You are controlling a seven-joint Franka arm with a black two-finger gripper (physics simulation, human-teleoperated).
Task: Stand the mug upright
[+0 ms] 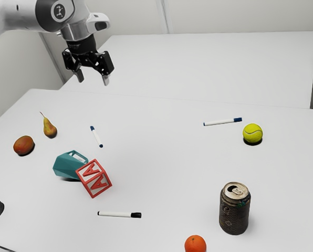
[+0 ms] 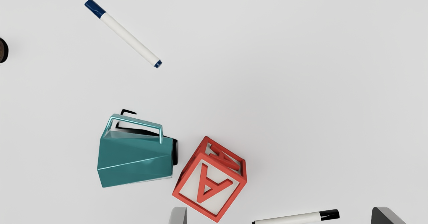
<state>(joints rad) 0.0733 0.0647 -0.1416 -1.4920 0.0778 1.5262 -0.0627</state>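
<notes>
Mug (image 2: pixel 135 160) lying down, long axis aimed at lettered block (image 2: pixel 209 180), mouth direction unclear, tool (image 1: pixel 93 80) fingers apart

Lab-like room, robot arm (image 1: pixel 20 18), white table (image 1: pixel 162 157), pale walls (image 1: pixel 235 16)

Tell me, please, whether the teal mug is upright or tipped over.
Tipped over: in the wrist view, looking down, the mug shows its side wall and the loop of its handle.
</notes>
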